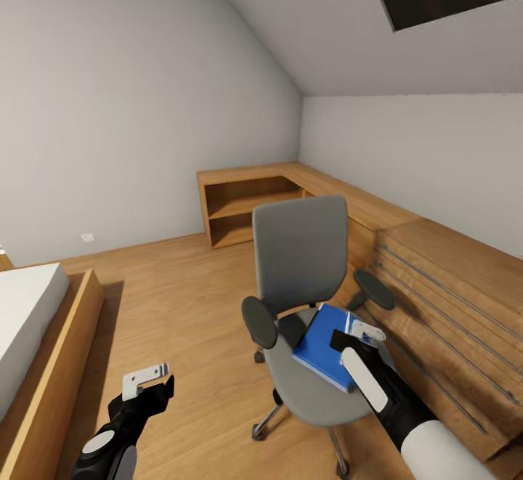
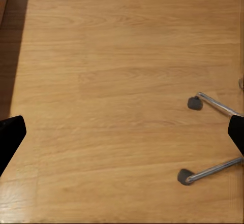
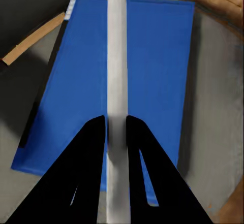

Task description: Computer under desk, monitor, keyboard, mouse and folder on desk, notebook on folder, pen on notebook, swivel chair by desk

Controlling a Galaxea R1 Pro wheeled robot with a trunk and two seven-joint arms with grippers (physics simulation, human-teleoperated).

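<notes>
The right pincer (image 3: 116, 125) clamps the white pen (image 3: 117, 71), its length running along the blue folder (image 3: 152, 71); the left pincer (image 2: 122, 132) gapes wide

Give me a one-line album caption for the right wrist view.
Right gripper shut on the white pen, held above the blue folder lying on the grey chair seat.

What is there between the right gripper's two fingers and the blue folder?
The pen, pinched in the right gripper, hangs over the folder on the chair; the right wrist view shows it.
</notes>
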